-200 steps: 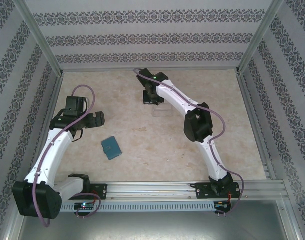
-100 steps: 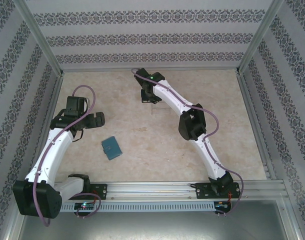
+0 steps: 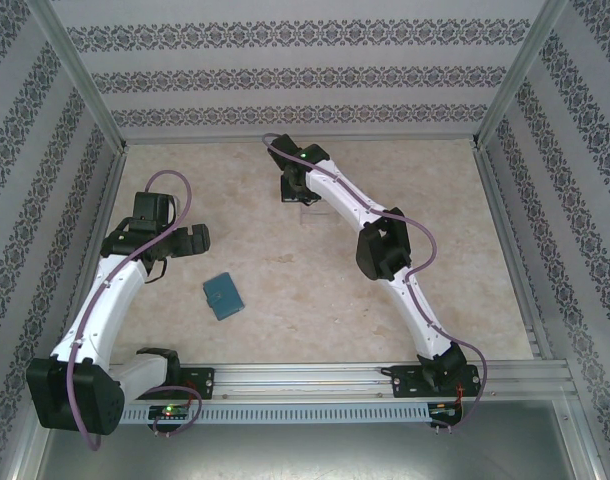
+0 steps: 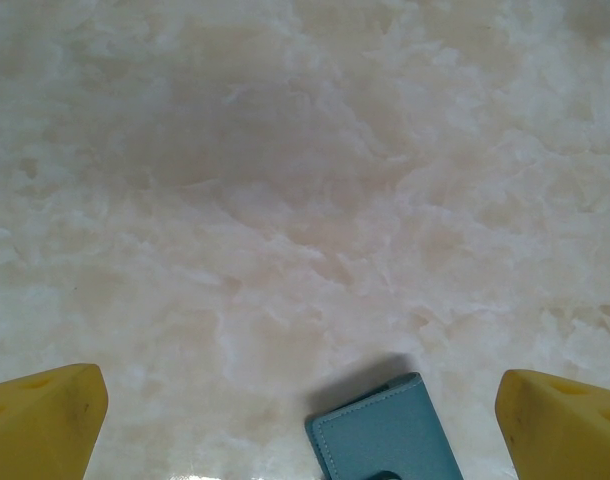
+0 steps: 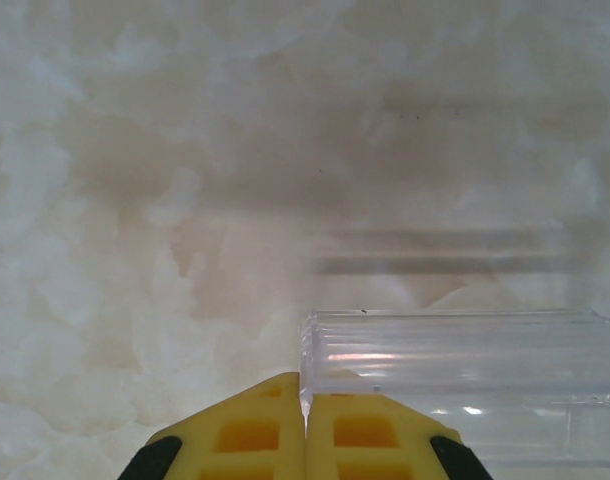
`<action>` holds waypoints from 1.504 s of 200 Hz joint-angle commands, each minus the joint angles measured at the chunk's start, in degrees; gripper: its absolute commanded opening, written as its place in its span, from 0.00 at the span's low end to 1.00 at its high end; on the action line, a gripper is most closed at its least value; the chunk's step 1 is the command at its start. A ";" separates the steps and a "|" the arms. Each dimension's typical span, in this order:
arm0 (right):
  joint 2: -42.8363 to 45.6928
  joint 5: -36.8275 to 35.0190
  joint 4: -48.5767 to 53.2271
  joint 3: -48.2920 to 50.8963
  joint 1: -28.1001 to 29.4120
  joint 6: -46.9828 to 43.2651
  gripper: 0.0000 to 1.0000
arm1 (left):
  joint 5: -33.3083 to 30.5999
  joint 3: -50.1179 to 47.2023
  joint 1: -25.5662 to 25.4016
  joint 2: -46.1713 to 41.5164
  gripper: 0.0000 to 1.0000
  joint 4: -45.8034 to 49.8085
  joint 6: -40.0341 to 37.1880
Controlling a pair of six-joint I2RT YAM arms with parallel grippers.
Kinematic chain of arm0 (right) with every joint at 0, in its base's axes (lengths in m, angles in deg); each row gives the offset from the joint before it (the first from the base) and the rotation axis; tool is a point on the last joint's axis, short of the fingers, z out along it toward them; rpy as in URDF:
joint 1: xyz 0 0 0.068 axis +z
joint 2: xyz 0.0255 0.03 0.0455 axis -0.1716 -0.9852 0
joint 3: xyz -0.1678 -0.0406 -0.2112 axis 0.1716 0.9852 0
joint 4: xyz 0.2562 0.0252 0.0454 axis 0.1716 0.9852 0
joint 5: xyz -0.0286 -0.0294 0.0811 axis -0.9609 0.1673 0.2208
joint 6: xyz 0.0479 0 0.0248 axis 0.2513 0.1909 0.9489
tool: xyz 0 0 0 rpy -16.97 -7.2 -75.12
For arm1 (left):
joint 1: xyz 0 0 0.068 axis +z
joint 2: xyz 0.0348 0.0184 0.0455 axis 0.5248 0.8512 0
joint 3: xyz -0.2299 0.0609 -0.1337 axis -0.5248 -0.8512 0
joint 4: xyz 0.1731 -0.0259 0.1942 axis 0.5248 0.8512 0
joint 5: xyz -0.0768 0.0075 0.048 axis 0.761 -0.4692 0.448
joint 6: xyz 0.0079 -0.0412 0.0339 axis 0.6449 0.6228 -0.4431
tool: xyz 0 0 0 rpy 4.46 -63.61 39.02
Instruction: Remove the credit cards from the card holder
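Swung a little further out and to the left since a second ago with the right arm (image 3: 385, 250), elbow drawn in over the pale marbled table (image 3: 285, 330); no change with the left arm (image 3: 100, 295), bent and parked on its own side. Out at the far middle of the table now, at a clear plastic box (image 5: 455, 350), with the right gripper (image 5: 305, 395): yellow fingers pressed flat together, the box's thin wall pinched between them, tips right at the box's near left corner. On to the teal card holder (image 3: 222, 296): lying flat and folded closed on the bare table, between the two arms, nearer the left one, well apart from the box. Held just beside it above the table, the left gripper (image 4: 300, 390), yellow fingers spread wide, card holder low between them, untouched.
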 commanded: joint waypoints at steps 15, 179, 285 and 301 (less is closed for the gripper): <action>-3.69 0.33 -1.47 -1.74 -0.71 1.45 0.04 | -0.37 -0.51 0.39 0.74 1.00 0.96 -0.26; -1.47 0.62 0.84 0.79 0.99 2.67 0.08 | -0.10 -0.71 0.39 1.48 1.00 1.40 0.07; 3.20 -0.53 -0.19 7.15 3.29 3.34 0.12 | -0.04 -0.52 0.34 1.65 1.00 1.96 0.27; 3.60 -0.64 0.07 6.24 3.26 3.04 0.18 | -0.67 -0.25 0.32 2.10 1.00 2.74 0.51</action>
